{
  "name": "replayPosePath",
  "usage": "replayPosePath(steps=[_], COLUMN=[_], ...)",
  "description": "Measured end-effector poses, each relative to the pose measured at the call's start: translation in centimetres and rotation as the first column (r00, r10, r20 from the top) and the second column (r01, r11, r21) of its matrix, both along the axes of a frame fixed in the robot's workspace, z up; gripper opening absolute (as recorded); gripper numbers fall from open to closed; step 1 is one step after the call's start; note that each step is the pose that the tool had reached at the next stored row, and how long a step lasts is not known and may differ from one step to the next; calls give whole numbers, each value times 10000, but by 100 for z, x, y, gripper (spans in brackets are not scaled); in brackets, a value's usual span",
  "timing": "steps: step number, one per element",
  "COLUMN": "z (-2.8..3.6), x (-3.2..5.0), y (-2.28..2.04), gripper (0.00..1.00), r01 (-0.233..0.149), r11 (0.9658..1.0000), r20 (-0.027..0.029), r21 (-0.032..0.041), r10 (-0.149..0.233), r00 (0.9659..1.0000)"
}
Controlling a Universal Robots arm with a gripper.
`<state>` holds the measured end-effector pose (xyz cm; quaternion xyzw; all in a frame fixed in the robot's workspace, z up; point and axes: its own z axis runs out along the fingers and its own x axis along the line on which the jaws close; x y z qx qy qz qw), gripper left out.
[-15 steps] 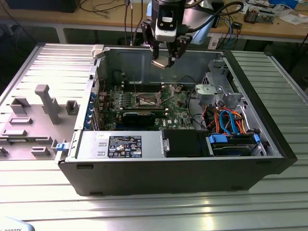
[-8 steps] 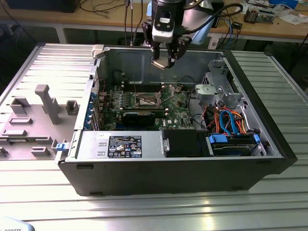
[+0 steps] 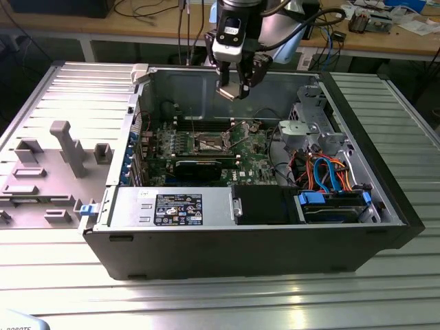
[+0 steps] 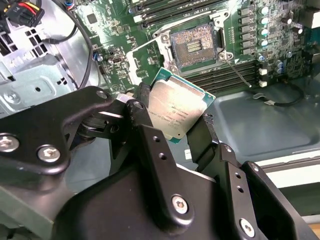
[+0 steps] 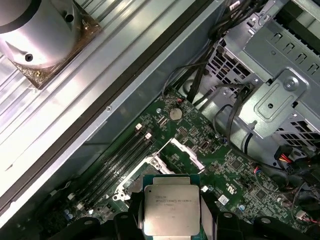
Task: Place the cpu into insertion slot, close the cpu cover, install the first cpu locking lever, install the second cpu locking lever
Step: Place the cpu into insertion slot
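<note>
My gripper (image 3: 234, 88) hangs over the open computer case, above the back of the motherboard. It is shut on the cpu (image 4: 175, 107), a flat square chip with a silver-grey top, pinched by two opposite edges between black fingers (image 4: 141, 102). The first wrist view shows the cpu (image 5: 170, 209) held level. The insertion slot (image 4: 194, 46) lies uncovered on the green board below, dark with a metal rim; it also appears in the exterior view (image 3: 208, 143). The cpu cover (image 5: 186, 152) stands swung open beside the slot. A thin locking lever (image 4: 237, 72) sticks out from the slot's corner.
Long memory slots (image 4: 225, 75) flank the socket. A black card (image 3: 199, 166) lies in front of it. A metal drive cage (image 3: 313, 127) and blue and orange cables (image 3: 330, 172) fill the exterior view's right. The case walls (image 3: 206, 82) surround the board. A grey fixture (image 3: 62, 148) stands outside.
</note>
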<state>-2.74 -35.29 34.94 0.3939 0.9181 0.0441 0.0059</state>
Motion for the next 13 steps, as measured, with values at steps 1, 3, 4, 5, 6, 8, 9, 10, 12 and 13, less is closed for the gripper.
replayPosePath(steps=[1, 3, 4, 5, 6, 8, 9, 10, 12, 13], z=[-3, -12, -16, -20, -23, -28, -30, -32, -38, -39], x=[0, 0, 0, 0, 0, 0, 0, 0, 0, 0], y=[0, 0, 0, 0, 0, 0, 0, 0, 0, 0], gripper=[54, 54, 54, 54, 54, 54, 54, 54, 54, 54], r01=[90, 291, 401, 532, 597, 740, 812, 874, 1028, 1085], r11=[10000, 9996, 9992, 9986, 9982, 9973, 9967, 9962, 9947, 9941], r20=[-1, -5, -6, -8, -9, -13, -14, -17, -20, -22], r21=[-1, -1, -1, -1, -2, -2, -2, -2, -2, -2], r10=[-90, -291, -401, -532, -597, -740, -812, -874, -1028, -1085], r00=[10000, 9996, 9992, 9986, 9982, 9973, 9967, 9962, 9947, 9941])
